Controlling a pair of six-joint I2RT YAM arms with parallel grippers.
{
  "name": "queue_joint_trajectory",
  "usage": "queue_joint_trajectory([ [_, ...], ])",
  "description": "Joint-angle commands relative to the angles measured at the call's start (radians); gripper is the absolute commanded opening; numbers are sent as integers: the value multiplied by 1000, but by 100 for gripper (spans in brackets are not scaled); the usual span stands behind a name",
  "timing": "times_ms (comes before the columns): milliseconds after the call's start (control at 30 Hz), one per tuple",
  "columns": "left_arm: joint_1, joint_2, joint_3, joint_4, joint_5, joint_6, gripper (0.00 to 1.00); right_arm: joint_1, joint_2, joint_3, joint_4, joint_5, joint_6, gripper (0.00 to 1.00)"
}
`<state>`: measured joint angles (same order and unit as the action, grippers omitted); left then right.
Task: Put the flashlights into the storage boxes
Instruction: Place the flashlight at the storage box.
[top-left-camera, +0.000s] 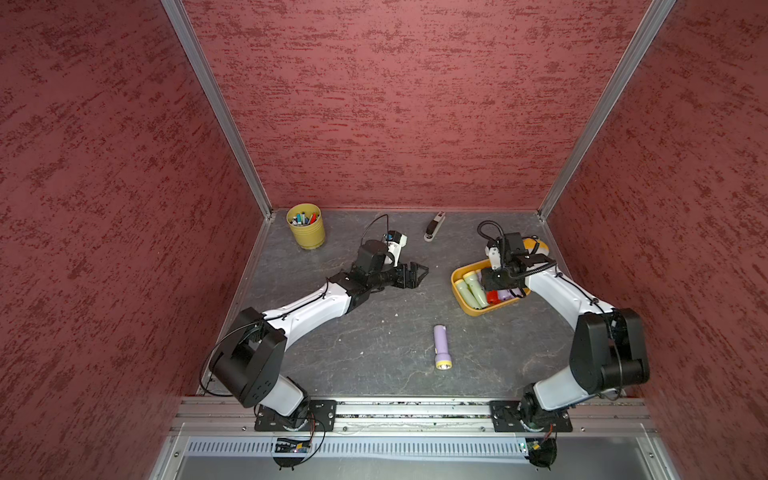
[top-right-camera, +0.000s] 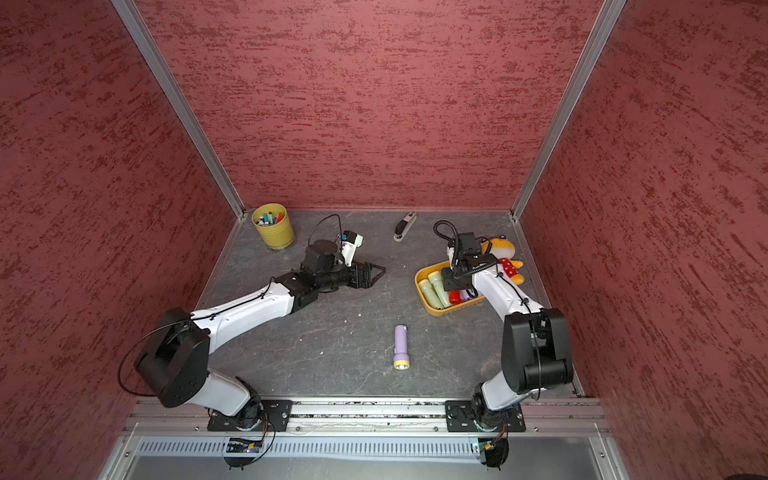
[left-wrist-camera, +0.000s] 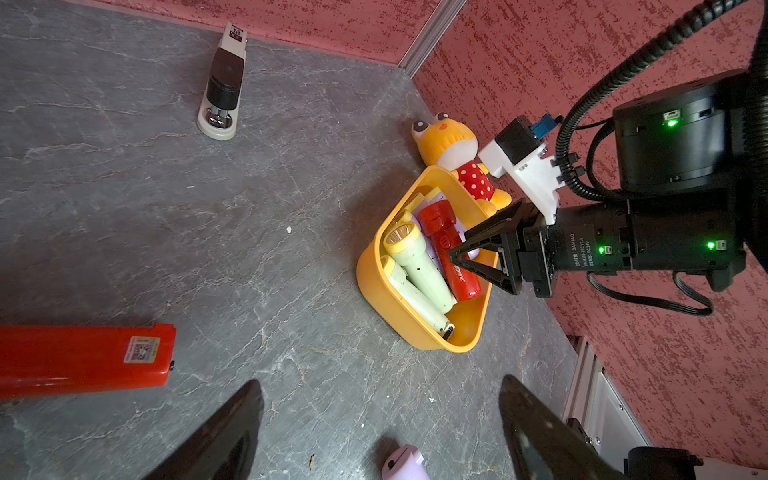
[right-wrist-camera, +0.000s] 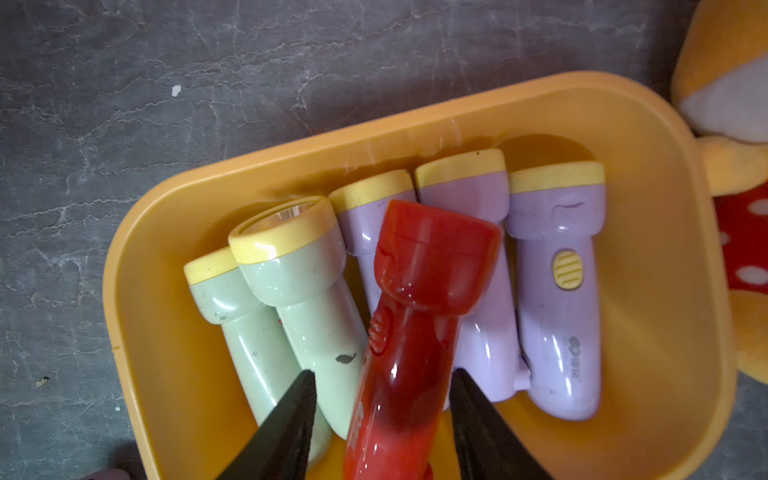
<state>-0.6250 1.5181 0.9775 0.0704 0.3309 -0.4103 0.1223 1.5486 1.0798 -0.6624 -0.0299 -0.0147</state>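
Currently: red glossy plastic flashlight (right-wrist-camera: 415, 299) lies in the orange-yellow rounded plastic tray (right-wrist-camera: 158, 332); right end effector (right-wrist-camera: 382, 371) released, jaws astride its barrel. Lilac plastic flashlight (top-left-camera: 441, 345) loose on grey counter (top-left-camera: 374, 340): probably light, rigid, slippery; grasp mid-barrel. Left end effector (top-left-camera: 420, 276) spread, empty.

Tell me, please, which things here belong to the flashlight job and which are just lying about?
Job: tray; six flashlights in it; lilac flashlight and red flashlight on the table.
Lying about: pen cup; stapler; plush toy.
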Motion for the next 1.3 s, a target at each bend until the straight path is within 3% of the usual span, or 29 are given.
queue_joint_trajectory([
  [0,-5,-32,-15,15,-19,11,89,-7,4,5,19,-16,12,55],
  [700,2,-27,-22,16,-29,16,89,-12,121,56,-18,86,-23,51],
  [1000,11,-26,-32,28,-27,16,89,-28,71,109,-62,157,-134,44],
  [1267,17,-28,-37,28,-23,22,89,-58,123,138,-93,215,-238,43],
])
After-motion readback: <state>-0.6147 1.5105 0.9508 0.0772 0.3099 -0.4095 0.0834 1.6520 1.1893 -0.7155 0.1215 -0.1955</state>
